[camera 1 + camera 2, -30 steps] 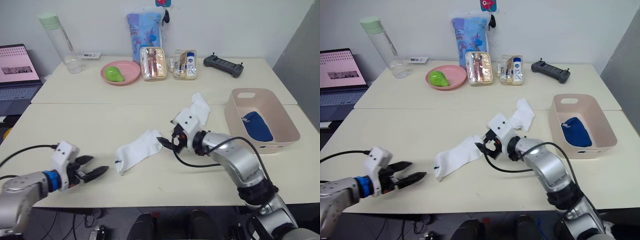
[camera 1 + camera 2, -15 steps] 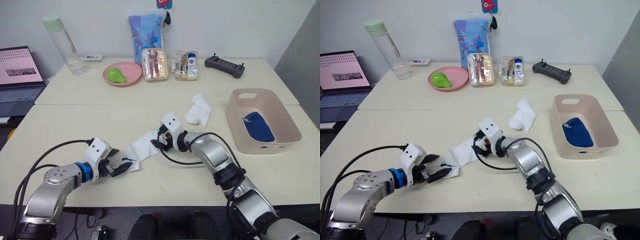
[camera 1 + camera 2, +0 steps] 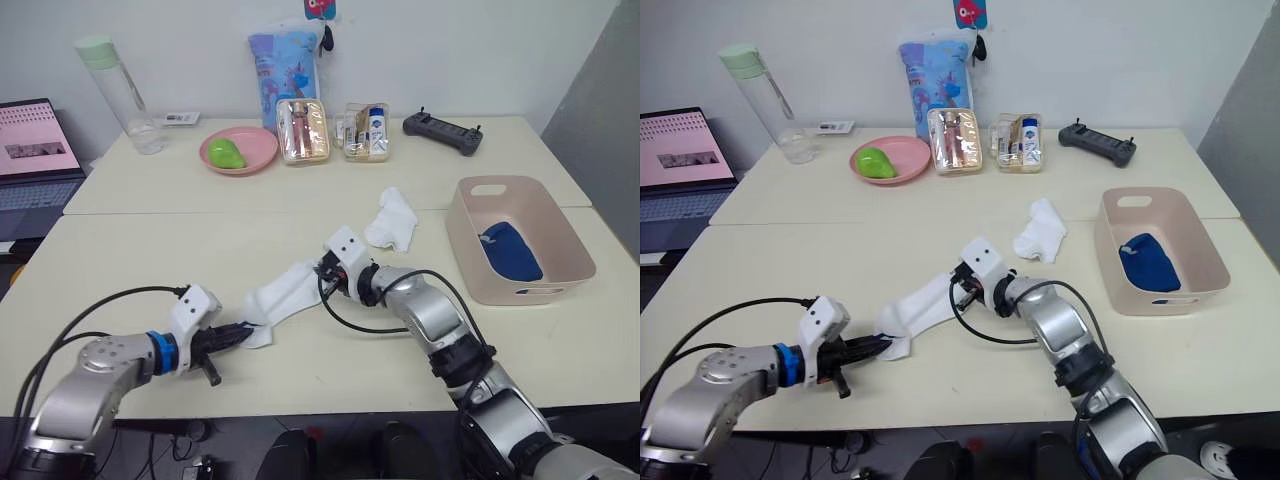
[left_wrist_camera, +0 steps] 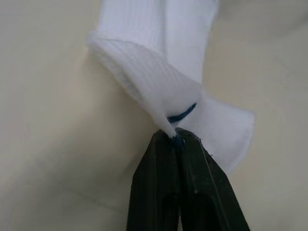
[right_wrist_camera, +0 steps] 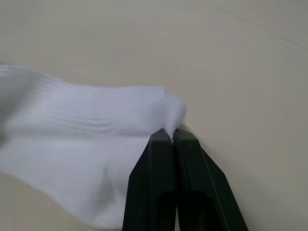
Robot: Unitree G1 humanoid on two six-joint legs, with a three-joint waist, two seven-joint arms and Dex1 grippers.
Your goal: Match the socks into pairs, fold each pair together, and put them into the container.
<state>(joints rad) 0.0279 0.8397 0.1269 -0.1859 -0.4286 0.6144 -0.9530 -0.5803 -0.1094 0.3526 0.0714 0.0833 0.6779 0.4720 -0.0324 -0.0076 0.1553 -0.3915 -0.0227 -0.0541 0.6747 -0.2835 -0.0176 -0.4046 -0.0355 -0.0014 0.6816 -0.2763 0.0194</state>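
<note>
Surface: two pale cream tables [image 3: 150, 240] butted together, seam running across; white wall behind, grey panel at far right.

Task items. White sock [image 3: 283, 300] lies stretched on the near table, between the two grippers, ribbed cuff end toward the robot's left. Left gripper [image 3: 240, 331] has its fingers pressed together on the cuff edge; left wrist view shows the cuff [image 4: 159, 91] lifted into a peak with a small dark blue mark at the pinch. Right gripper [image 3: 322, 277] is clamped on the opposite end of the same sock; right wrist view shows the fingertips [image 5: 166, 139] closed on a small nub of white fabric. Second white sock [image 3: 393, 220] lies crumpled farther back and to the right, well apart from the first. Pale pink container [image 3: 470, 255] sits at the right edge of the table, with a blue sock [image 3: 510, 250] inside it.

Other items, left to right along the far table: open laptop [image 3: 35, 150] off the left edge; tall clear bottle [image 3: 112, 90] with green cap; round pink bowl [image 3: 238, 150] holding a green object; blue patterned pouch [image 3: 283, 60] upright against the wall; two clear cases [image 3: 330, 128] of small bottles; black controller [image 3: 442, 131]. Nothing lies between the held sock and the container except bare tabletop, the second white sock and the right arm.
</note>
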